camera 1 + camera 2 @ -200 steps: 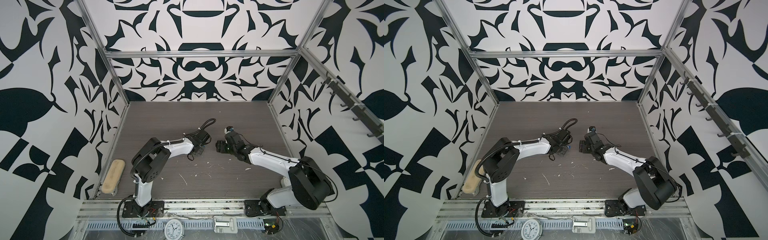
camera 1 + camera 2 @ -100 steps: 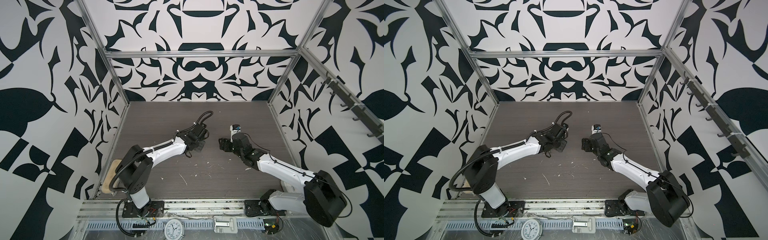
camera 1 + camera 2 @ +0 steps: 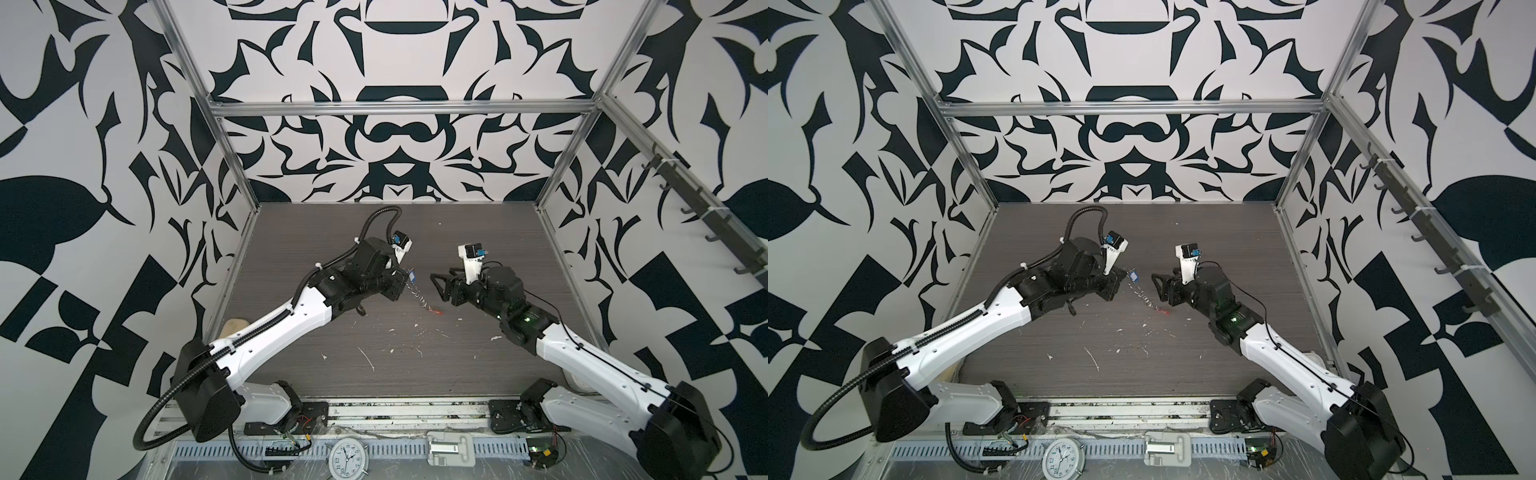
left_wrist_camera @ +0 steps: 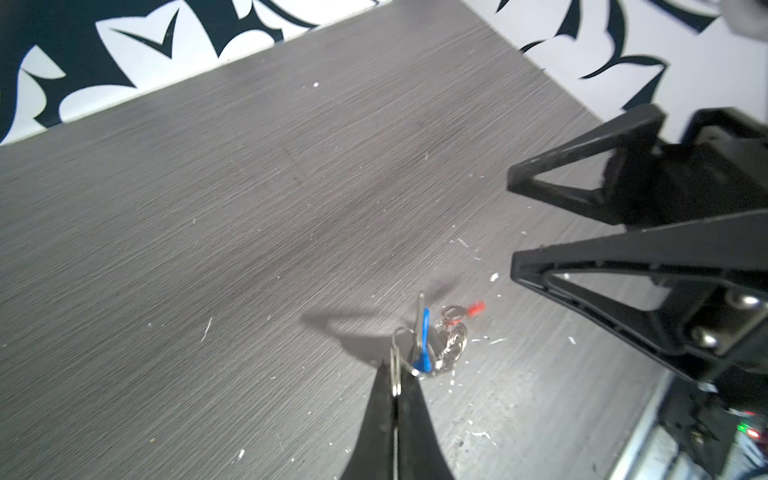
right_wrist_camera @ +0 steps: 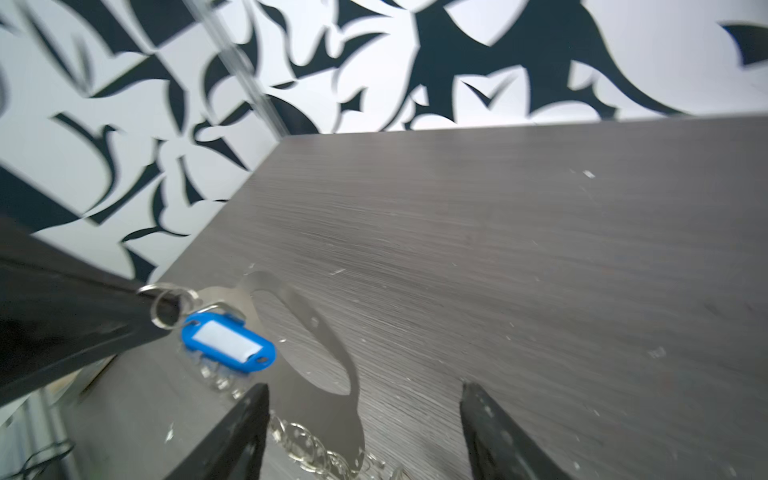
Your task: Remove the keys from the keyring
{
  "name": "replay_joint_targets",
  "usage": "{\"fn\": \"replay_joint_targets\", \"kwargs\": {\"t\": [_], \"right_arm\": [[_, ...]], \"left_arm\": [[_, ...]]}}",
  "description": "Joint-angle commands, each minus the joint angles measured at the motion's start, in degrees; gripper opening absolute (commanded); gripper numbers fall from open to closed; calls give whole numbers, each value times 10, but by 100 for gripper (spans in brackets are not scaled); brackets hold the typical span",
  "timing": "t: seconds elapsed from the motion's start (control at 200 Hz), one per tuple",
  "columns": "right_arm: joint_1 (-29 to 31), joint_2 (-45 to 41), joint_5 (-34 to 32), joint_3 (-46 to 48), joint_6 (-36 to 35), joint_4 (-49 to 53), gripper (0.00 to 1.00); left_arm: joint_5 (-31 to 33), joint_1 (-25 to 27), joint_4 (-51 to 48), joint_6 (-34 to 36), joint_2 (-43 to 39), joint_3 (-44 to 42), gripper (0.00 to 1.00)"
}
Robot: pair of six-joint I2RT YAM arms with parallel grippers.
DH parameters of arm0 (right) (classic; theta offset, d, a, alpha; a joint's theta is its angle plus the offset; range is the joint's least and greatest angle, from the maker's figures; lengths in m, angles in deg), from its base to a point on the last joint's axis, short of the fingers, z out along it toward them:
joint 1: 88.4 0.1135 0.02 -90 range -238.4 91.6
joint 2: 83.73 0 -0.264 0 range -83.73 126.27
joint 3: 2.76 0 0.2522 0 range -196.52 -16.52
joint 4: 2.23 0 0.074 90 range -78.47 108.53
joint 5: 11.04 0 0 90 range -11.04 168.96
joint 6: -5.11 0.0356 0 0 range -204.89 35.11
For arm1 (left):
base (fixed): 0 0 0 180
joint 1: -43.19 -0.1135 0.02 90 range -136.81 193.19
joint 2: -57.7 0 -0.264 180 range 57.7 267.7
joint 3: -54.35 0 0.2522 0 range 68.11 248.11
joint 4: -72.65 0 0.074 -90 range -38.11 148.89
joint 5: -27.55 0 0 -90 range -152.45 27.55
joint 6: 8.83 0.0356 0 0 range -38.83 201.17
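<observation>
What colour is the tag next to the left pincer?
The tag is blue with a white label; the right wrist view shows it best.

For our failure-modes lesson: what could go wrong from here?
1. The left gripper pinches only a small ring at its tip, with the keyring hanging below; it may slip out.
2. The open right gripper is close to the keyring; closing could catch that instead of the blue tag.
</observation>
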Motion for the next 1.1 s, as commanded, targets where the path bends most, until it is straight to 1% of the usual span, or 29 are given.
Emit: {"fn": "replay_joint_targets", "kwargs": {"t": [0.0, 0.13, 0.195, 0.335, 0.425, 0.49, 0.6, 0.705, 0.84, 0.905, 1.015, 1.095], "right_arm": [[-2, -17, 100, -22, -18, -44, 72], [0, -14, 164, -48, -13, -51, 71], [1, -8, 188, -61, -13, -52, 68], [2, 3, 227, -89, -5, -57, 64], [5, -1, 245, -96, 1, -71, 65], [11, 2, 260, -108, -5, -63, 66], [21, 14, 272, -127, -20, -39, 66], [29, 17, 280, -129, -29, -28, 68], [44, 23, 285, -138, -51, 4, 67], [52, 26, 278, -143, -65, 23, 68], [55, 20, 256, -137, -72, 28, 68], [55, 21, 258, -133, -74, 28, 66]], "left_arm": [[-40, 2, -13, -4, -29, -8, 0], [-69, 2, -2, -6, -66, -18, 0], [-82, 2, 13, 0, -83, -31, 0], [-114, 2, 46, 16, -123, -57, 0], [-123, 2, 48, 17, -133, -61, 0], [-126, 2, 45, 20, -135, -59, 0], [-124, 2, 43, 25, -139, -57, 0], [-118, 2, 43, 28, -145, -55, 0], [-118, 2, 45, 30, -155, -54, 0], [-119, 2, 45, 31, -158, -53, 0], [-121, 2, 44, 35, -166, -53, 0], [-125, 2, 44, 37, -170, -53, 0]]}}
